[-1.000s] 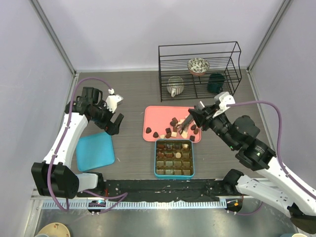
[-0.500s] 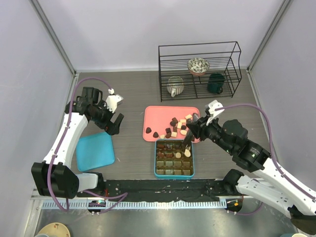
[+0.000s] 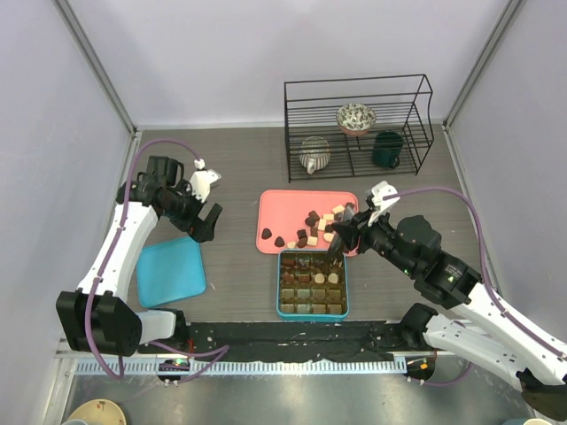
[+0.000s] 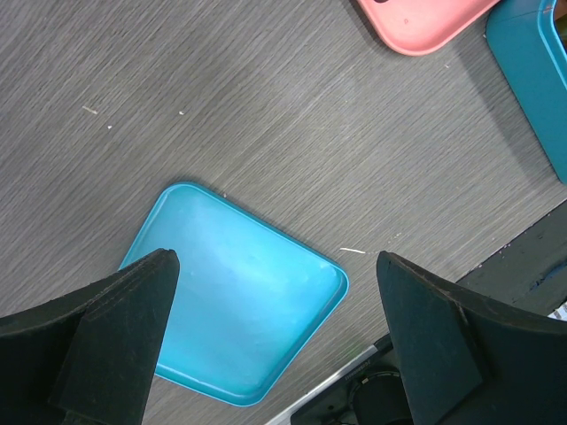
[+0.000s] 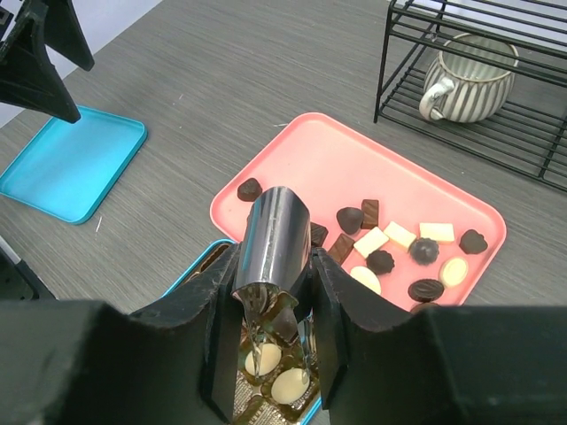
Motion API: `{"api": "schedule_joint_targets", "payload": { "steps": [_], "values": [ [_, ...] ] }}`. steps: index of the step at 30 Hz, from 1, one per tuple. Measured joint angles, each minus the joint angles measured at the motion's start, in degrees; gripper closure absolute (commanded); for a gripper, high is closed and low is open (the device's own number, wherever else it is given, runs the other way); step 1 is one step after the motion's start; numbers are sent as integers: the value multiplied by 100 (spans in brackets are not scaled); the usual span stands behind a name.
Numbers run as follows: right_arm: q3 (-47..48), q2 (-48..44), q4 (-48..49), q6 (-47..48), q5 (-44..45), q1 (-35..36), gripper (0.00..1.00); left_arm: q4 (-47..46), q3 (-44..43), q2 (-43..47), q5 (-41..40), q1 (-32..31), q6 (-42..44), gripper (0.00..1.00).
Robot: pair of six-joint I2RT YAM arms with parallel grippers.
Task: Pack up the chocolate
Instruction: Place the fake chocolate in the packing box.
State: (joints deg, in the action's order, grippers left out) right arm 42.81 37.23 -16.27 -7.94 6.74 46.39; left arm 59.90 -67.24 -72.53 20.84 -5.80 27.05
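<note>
**Packing Station Status**

We found the chocolate (image 5: 381, 241) loose on the tray (image 5: 301, 159), with more pieces in the box (image 3: 312, 313) just beside it. The right gripper (image 5: 273, 288) clamped metal tongs (image 5: 275, 230) above the box. The left gripper (image 4: 275, 261) hung released, jaws wide, near a lid (image 4: 239, 301).

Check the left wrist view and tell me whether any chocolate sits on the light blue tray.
No: the light blue tray shows only its bare inner surface in that view, with nothing lying on it.
</note>
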Motion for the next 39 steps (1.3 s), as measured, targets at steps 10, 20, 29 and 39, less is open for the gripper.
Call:
{"api": "schedule_joint_targets", "payload": {
  "steps": [10, 20, 29, 39],
  "values": [
    [55, 168, 376, 197, 173, 0, 67, 7, 0, 0, 0, 0, 2, 0],
    [400, 1558, 1827, 852, 476, 0, 67, 11, 0, 0, 4, 0, 0, 0],
    [553, 3010, 3191, 1285, 584, -341, 67, 13, 0, 0, -4, 0, 9, 0],
    [586, 3912, 4142, 1250, 503, -931, 66, 11, 0, 0, -9, 0, 20, 0]
  ]
}}
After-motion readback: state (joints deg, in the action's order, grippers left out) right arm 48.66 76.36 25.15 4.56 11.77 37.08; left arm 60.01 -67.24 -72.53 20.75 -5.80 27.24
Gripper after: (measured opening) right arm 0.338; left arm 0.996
